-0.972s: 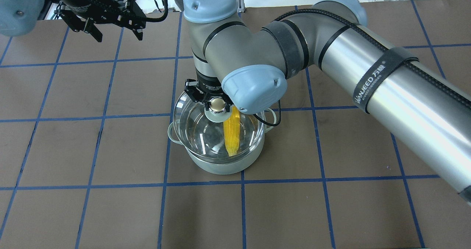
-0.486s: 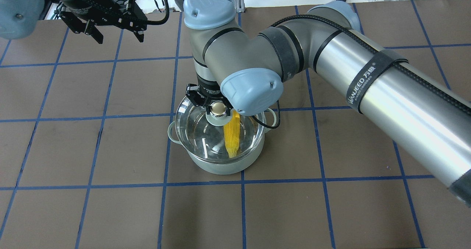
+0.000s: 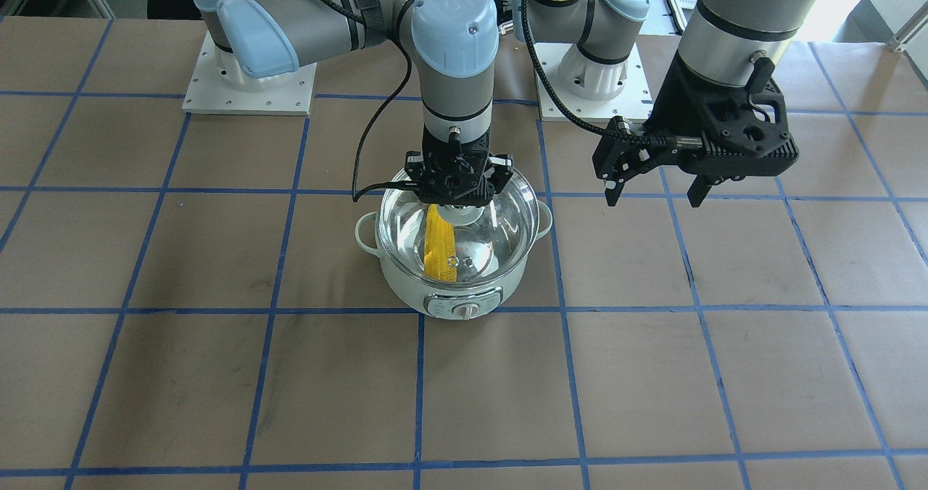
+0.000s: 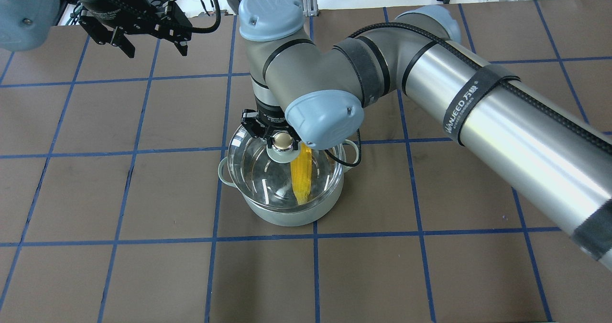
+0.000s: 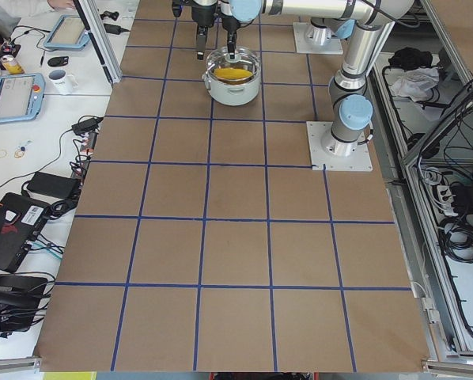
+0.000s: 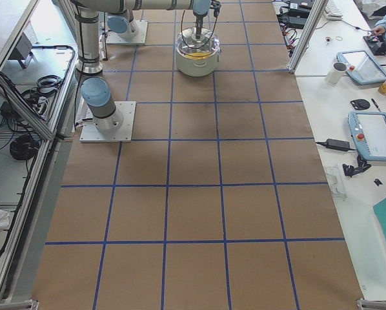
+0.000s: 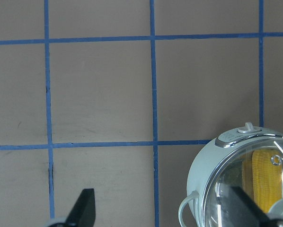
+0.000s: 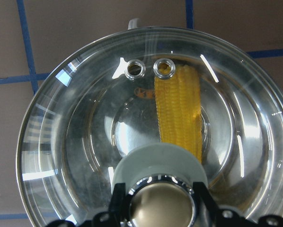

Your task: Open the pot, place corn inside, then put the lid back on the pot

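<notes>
Glass domed lid [image 8: 66, 142] over bumpy corn [image 8: 178, 113]

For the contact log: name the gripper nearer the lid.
Right. The right gripper clasps the lid by its knob; the left gripper hangs open, off to the robot's left.

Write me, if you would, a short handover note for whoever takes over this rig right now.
Right gripper: fingers shut on the knob of the lid, directly above the pot.
Left gripper: open, empty, hovering above the table on the robot's left of the pot.
Corn: lying inside the pot, visible through the glass lid.
Done: pot opened, corn in, lid brought over the pot's rim.
Left: I cannot tell whether the lid is fully seated. Check that, then release the knob and lift the right arm clear.
</notes>
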